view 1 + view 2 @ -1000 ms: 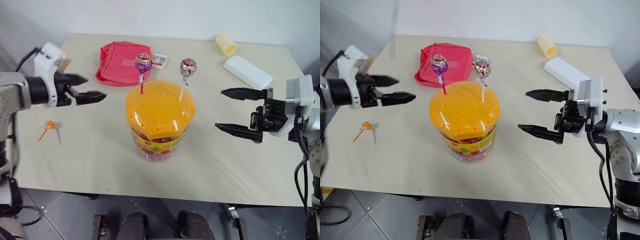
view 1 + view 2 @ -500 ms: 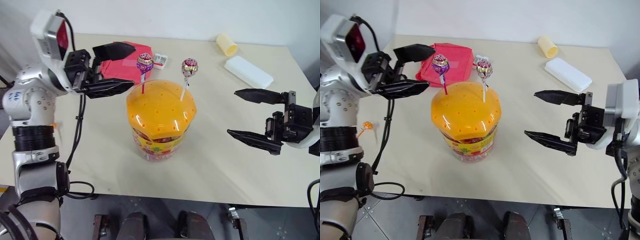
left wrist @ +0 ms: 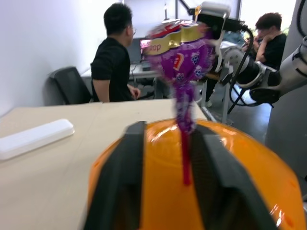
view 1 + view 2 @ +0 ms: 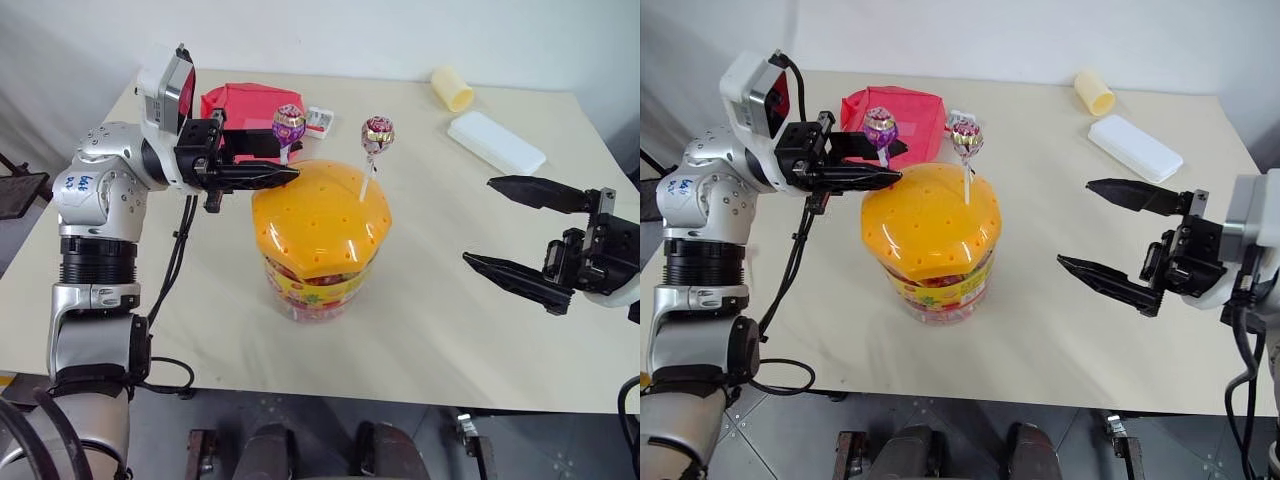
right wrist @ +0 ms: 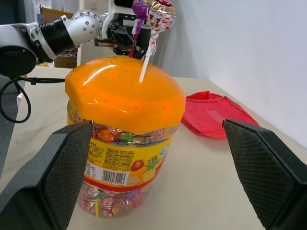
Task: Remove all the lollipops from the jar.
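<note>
Orange-lidded jar (image 4: 318, 235) stands mid-bench, two lollipops (image 4: 288, 126) planted in its lid. Left gripper (image 3: 165, 179) fingers flank the purple one's stick; actual contact is hard to make out. Right gripper (image 4: 515, 233) fingers spread wide, empty, beside the jar.

Two lollipops (image 4: 288, 125) upright in the jar (image 4: 320, 240) lid, pouch (image 4: 240, 105) behind, perhaps apart.
</note>
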Controlling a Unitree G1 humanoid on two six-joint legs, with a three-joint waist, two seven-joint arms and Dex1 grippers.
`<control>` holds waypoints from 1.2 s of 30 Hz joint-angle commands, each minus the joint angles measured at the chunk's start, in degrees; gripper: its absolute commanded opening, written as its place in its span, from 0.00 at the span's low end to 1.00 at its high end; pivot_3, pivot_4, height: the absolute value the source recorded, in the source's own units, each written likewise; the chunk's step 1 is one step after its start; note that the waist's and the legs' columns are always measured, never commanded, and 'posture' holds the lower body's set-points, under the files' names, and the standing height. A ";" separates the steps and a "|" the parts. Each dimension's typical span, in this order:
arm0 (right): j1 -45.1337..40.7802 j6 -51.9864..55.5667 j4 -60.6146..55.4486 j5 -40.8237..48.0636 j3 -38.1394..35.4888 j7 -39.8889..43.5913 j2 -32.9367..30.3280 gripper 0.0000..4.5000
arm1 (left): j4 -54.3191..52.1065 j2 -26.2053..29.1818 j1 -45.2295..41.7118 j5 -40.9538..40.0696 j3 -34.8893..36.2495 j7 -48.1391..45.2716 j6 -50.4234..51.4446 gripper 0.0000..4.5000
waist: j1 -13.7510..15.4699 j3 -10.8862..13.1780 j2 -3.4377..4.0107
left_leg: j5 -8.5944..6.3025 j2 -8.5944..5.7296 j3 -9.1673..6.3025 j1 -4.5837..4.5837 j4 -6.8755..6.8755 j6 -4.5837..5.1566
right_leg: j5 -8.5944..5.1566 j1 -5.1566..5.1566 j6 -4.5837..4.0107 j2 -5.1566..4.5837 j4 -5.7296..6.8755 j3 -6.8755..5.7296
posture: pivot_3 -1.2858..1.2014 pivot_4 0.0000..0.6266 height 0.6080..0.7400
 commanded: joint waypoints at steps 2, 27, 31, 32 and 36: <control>-1.18 -1.08 -0.28 0.42 -1.20 0.16 -1.39 1.00 | -3.43 0.29 -2.98 -2.76 3.32 3.58 2.23 0.00 | -0.04 0.00 0.00 | 0.00 0.01 0.00 0.00 0.00 0.00 | 0.00 0.00 0.00 0.00 0.00 0.00 | 0.52 0.24 1.00; -15.19 -2.65 13.02 -4.72 10.26 8.26 -1.81 1.00 | -15.59 20.13 12.34 18.98 -1.17 53.25 51.31 0.00 | 0.09 0.14 -0.24 | 0.00 0.02 -0.11 -0.01 -0.01 0.00 | 0.00 0.00 0.00 0.00 0.04 0.03 | 0.52 0.24 1.00; -16.80 -3.06 14.44 -5.49 11.72 9.19 -1.21 1.00 | -18.18 22.28 17.32 19.31 -3.67 53.32 54.65 0.00 | 0.01 0.14 -0.24 | 0.00 0.02 -0.09 0.00 -0.06 -0.01 | 0.00 -0.02 0.00 0.00 0.03 0.04 | 0.52 0.24 1.00; -17.08 -3.14 14.69 -5.70 11.98 9.36 -1.06 1.00 | -18.01 22.55 17.90 18.97 -3.81 53.19 56.18 0.00 | 0.01 0.14 -0.24 | 0.00 0.02 -0.08 0.00 -0.06 -0.01 | 0.00 -0.02 0.00 0.00 0.04 0.04 | 0.52 0.24 1.00; -17.71 -3.42 15.32 -6.26 12.61 9.87 -0.64 1.00 | -17.56 23.17 18.66 17.87 -3.76 52.39 60.24 0.05 | 0.02 0.14 -0.24 | 0.01 0.03 -0.04 0.00 -0.06 -0.02 | 0.00 -0.02 0.00 0.00 0.03 0.04 | 0.52 0.24 1.00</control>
